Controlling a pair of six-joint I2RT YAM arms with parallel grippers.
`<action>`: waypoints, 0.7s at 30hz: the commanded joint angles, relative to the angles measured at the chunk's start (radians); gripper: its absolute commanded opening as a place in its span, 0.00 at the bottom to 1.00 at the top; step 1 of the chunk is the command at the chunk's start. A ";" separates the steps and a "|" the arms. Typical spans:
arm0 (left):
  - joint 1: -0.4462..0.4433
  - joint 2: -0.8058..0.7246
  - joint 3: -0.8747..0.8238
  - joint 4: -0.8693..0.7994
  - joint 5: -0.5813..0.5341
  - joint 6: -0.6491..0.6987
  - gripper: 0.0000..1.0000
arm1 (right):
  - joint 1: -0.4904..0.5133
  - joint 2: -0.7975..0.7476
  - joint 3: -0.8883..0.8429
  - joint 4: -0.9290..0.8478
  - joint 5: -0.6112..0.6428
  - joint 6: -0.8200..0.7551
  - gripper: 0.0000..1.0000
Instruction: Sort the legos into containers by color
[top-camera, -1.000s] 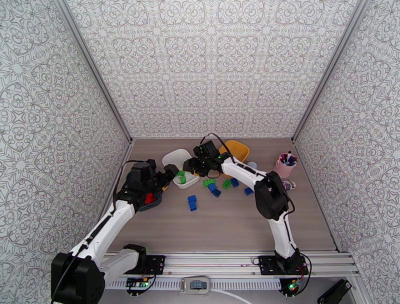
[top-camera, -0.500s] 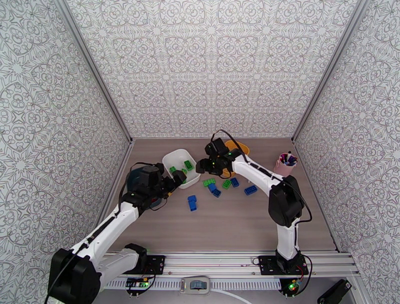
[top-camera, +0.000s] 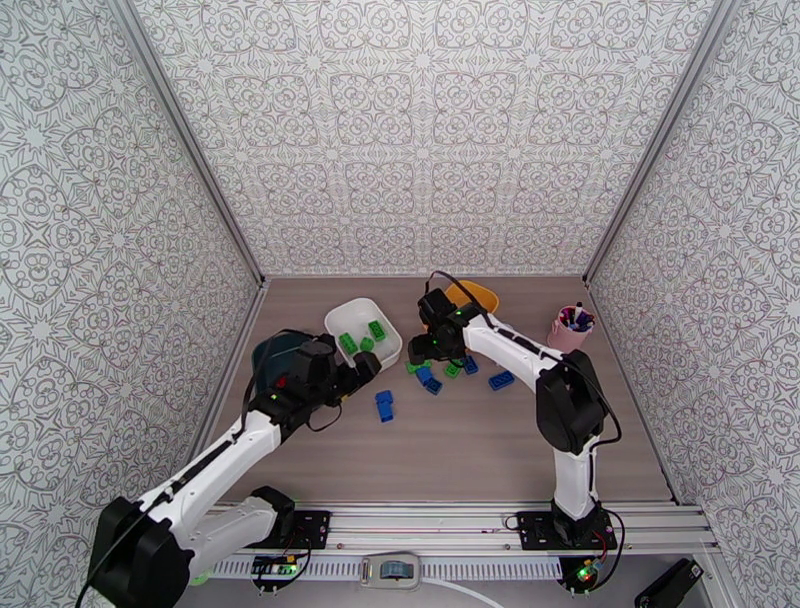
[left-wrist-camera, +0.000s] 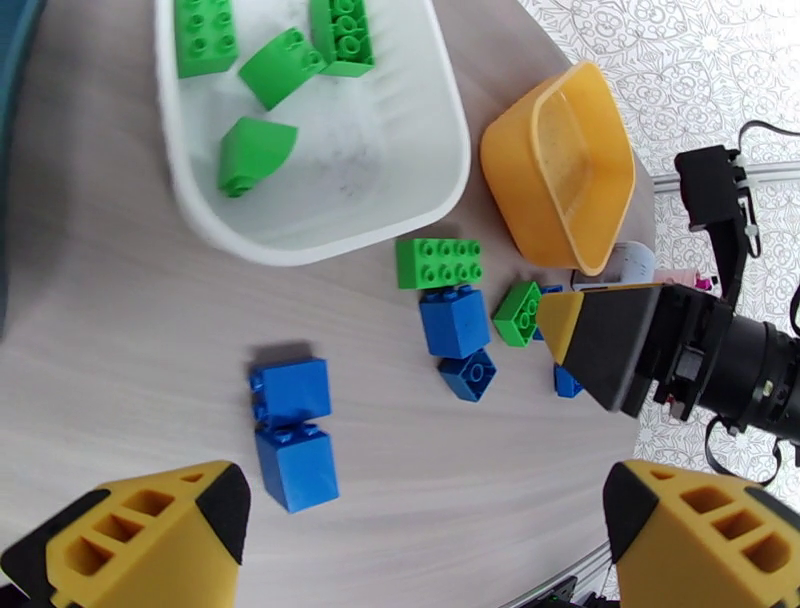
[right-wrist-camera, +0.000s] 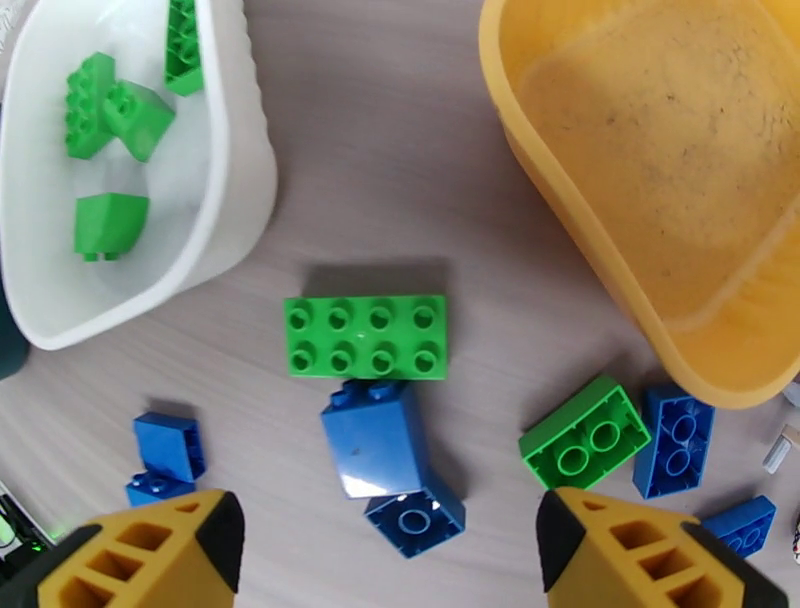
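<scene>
L gripper (left-wrist-camera: 420, 545) is hovering w/ jaws spread wide, gripping nothing, near two blue bricks (left-wrist-camera: 292, 430) lying end to end on the table (top-camera: 450, 450). R gripper (right-wrist-camera: 390, 555) is hanging open too, empty, above a flat green brick (right-wrist-camera: 366, 335) w/ a blue block (right-wrist-camera: 375, 440) touching its near edge. White tray (left-wrist-camera: 300, 245) is holding four green pieces (left-wrist-camera: 280, 68). Yellow tray (right-wrist-camera: 560, 190) is sitting just beside the loose pile. Teal tray (top-camera: 268, 350) is sitting left of the white one, partly behind the L arm.

High rear overview; two close downward wrist views sharing white tray (left-wrist-camera: 452, 160).
</scene>
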 joint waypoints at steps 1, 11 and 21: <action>-0.004 -0.040 -0.024 -0.048 -0.035 -0.017 0.99 | 0.017 0.057 0.030 -0.012 0.031 -0.039 0.82; 0.003 -0.094 -0.069 -0.066 -0.038 -0.038 0.99 | 0.049 0.178 0.155 -0.053 0.064 -0.058 0.83; 0.008 -0.109 -0.081 -0.077 -0.030 -0.041 0.99 | 0.052 0.291 0.266 -0.080 0.061 -0.044 0.84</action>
